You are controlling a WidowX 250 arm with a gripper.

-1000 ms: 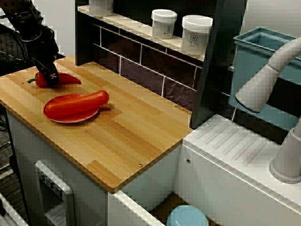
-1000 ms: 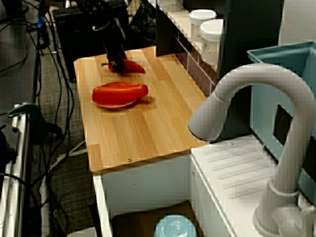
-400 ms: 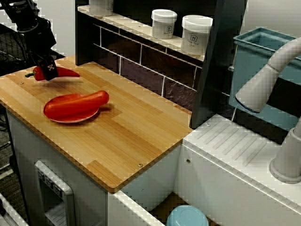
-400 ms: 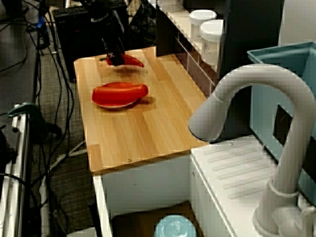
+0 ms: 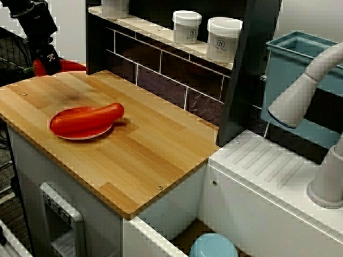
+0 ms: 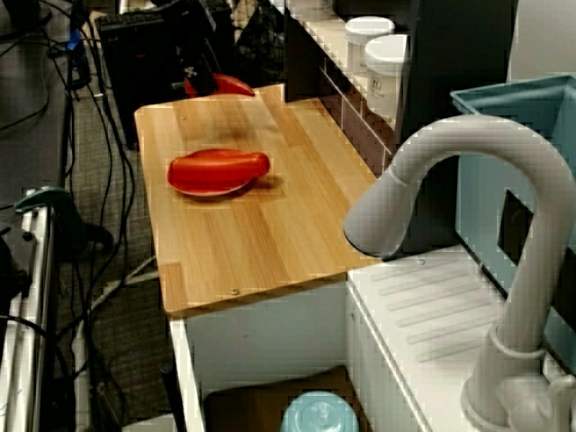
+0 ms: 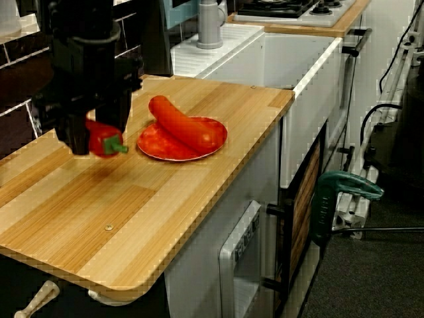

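One claw [image 7: 95, 134] | closed tight on red pepper [image 7: 102, 141] | held clear above wooden counter [image 7: 152, 199]

Black robot arm [image 5: 33, 21] comes down from the upper left, wrist almost vertical. Its gripper [image 5: 48, 63] points straight down, both fingers clamped on a red pepper [image 5: 69, 65], holding it aloft.

Wooden counter [image 5: 150, 150]; red plate [image 5: 80, 134] directly on it, toward left end.
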